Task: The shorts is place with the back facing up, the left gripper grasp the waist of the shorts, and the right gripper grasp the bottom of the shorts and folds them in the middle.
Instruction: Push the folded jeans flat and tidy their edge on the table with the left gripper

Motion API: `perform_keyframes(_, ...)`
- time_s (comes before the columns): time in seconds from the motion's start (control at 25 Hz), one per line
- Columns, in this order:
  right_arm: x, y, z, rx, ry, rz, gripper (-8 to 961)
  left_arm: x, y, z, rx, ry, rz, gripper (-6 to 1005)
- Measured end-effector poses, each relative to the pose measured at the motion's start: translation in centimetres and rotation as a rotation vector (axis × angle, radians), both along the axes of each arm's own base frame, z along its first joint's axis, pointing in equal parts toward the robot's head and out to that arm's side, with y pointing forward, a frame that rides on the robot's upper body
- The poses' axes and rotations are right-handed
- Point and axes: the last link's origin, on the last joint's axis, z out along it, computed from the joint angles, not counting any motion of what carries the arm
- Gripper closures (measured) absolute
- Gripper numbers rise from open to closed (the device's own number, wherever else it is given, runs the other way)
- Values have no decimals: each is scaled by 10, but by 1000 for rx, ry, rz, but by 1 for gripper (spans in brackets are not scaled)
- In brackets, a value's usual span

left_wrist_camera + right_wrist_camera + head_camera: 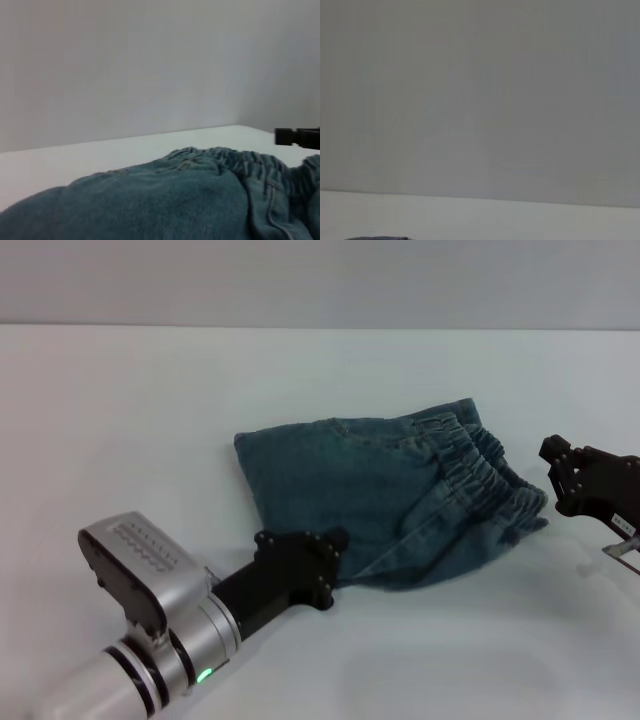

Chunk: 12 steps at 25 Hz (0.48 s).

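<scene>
My left end effector (330, 565) sits low at the near edge of the shorts (370, 495), its black claw pressed against the denim at the near-left corner of the bundle. From the head view the tips run right into the fabric's edge, and I cannot tell whether they are pinching cloth or only lying against it. The left wrist camera looks along the denim at close range and shows none of my own fingers, so it settles nothing.

The shorts lie in the middle of the white surface (150, 420), already doubled over into a compact shape. The fold line is the straight edge on the left side of the bundle, and the waist of the shorts (480, 465), the ruffled elastic band, lies on top along the right side. I cannot pick out the leg hems; I judge they are tucked under or level with the waistband.

Further right, my right end effector (575, 480) is off the cloth, just beside the waistband and apart from it, fingers closed and holding nothing. In the left wrist view only its dark tip shows beyond the waistband.

My reading is that the fold itself is made and I am still shifting the folded shorts with my closed left claw. The next move calls for my left claw to stay closed and pull the corner along to straighten the shorts without opening the fold.
</scene>
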Motion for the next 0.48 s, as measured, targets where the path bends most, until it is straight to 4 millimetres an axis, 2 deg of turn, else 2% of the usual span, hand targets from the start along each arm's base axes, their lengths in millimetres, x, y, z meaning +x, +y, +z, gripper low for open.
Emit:
perform_keyframes(0.04, 0, 0, 0, -1, 4, -2, 950, -2, 7, 2, 7, 2, 23, 1000)
perform_keyframes(0.48, 3, -3, -5, -19, 8, -18, 950, -7, 25, 12, 48, 14, 55, 999)
